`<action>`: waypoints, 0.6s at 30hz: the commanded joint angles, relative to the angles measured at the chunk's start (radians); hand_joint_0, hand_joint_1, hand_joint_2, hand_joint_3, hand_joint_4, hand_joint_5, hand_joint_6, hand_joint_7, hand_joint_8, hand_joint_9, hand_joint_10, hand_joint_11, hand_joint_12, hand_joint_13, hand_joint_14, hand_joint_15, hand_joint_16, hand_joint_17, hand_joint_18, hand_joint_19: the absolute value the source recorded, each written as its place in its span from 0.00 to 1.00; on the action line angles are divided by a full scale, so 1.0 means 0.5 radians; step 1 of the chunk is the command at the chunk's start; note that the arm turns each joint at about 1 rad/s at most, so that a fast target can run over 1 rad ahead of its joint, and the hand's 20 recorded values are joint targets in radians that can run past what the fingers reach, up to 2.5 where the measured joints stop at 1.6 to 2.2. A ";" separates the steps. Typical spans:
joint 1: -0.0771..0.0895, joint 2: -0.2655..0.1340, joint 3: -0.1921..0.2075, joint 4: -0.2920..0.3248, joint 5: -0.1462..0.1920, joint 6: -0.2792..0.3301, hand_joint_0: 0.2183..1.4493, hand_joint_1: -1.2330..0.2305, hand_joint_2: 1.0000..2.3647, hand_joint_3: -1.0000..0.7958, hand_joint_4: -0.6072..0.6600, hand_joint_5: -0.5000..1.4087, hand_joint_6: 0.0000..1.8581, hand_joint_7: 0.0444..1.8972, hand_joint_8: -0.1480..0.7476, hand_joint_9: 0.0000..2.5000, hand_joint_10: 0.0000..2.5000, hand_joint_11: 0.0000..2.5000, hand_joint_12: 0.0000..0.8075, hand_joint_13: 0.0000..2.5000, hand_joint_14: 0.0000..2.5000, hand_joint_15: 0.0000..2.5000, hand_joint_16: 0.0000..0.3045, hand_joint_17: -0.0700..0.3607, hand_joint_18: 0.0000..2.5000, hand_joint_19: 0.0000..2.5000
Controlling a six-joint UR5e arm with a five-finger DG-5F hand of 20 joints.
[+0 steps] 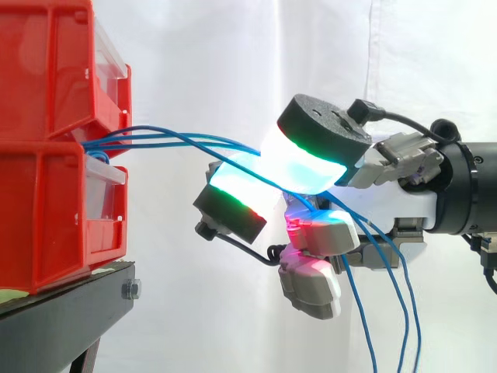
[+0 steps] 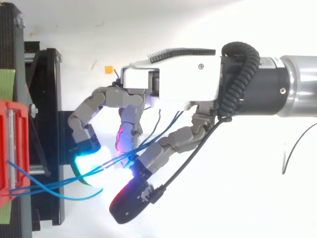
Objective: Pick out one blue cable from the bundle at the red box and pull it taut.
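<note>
Several thin blue cables [image 1: 171, 138] leave the gap between the stacked red bins [image 1: 46, 194] at the left and run right to my hand [image 1: 388, 202]. There they pass between a glowing cyan fingertip pad [image 1: 237, 183] and the thumb pad [image 1: 307, 163], then hang down past the palm [image 1: 404, 311]. From above, the hand [image 2: 168, 79] has its fingers curled, and the blue cables [image 2: 49, 184] run from the red bin [image 2: 10, 144] into the gap between a finger pad [image 2: 86, 161] and the thumb [image 2: 131, 198]. One strand sags in a loose loop below the others. The cables look slack.
The bins sit on a black stand [image 1: 70, 311] at the left, with its frame [image 2: 49, 99] visible from above. A white curtain hangs behind. A small orange marker [image 2: 108, 70] lies on the white surface. A thin dark wire [image 2: 297, 144] curves at the right.
</note>
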 commanded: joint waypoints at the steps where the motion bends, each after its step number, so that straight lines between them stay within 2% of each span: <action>1: -0.001 0.000 0.006 -0.017 0.000 -0.005 0.44 0.17 0.00 0.28 0.40 0.20 0.51 0.58 0.46 0.53 0.01 0.32 0.44 0.48 0.01 0.30 0.17 0.43 0.39 0.36; 6: -0.001 -0.003 0.009 -0.017 0.000 -0.005 0.48 0.17 0.00 0.28 0.41 0.18 0.51 0.49 0.39 0.44 0.01 0.29 0.44 0.41 0.01 0.26 0.17 0.43 0.34 0.33; 11: -0.001 -0.003 0.006 -0.017 0.000 -0.005 0.48 0.18 0.00 0.28 0.43 0.17 0.51 0.46 0.37 0.40 0.01 0.28 0.42 0.38 0.01 0.25 0.17 0.43 0.33 0.32; 18: -0.001 0.000 0.009 -0.017 0.000 -0.008 0.33 0.16 0.00 0.28 0.45 0.17 0.51 0.46 0.41 0.43 0.01 0.28 0.42 0.38 0.01 0.26 0.17 0.43 0.34 0.35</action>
